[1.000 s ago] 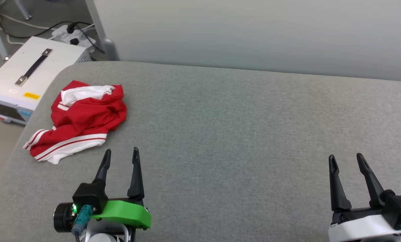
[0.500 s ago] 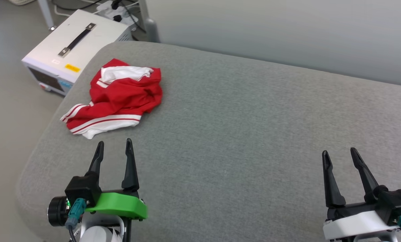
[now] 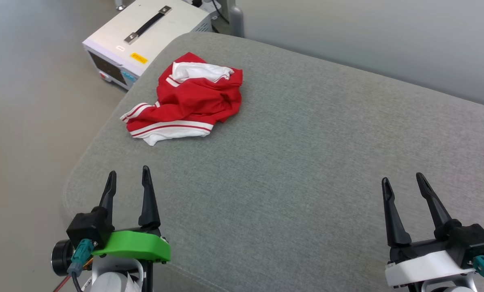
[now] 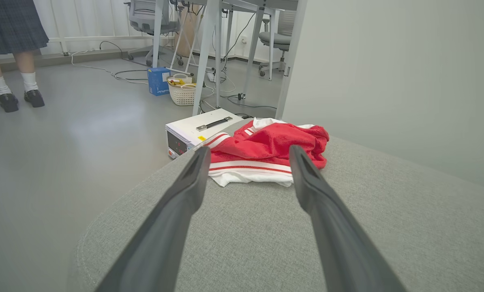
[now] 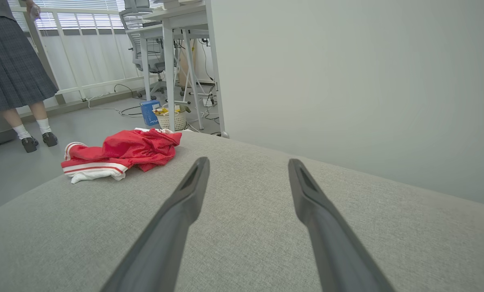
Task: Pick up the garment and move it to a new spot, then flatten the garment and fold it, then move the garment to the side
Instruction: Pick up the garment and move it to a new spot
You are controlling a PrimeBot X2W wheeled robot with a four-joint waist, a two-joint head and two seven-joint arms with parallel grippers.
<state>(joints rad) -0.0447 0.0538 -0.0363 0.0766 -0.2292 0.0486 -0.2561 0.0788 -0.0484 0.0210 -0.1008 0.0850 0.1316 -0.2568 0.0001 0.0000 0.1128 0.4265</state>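
– Head view, left to right?
– Left gripper (image 3: 128,171) was spread, empty; the garment (image 3: 193,97) lay crumpled near the cushion's (image 3: 286,170) far-left corner, long axis slanting from striped edge lower left toward upper right; right gripper (image 3: 402,178) spread, empty.
– Changes?
– Camera turned; garment unmoved.

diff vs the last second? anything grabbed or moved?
The whole robot has turned left, so the whole picture slid right. Nothing was grabbed or let go. The garment lies crumpled as before near the corner of the grey cushion. The left gripper and right gripper stay open and empty, short of it.
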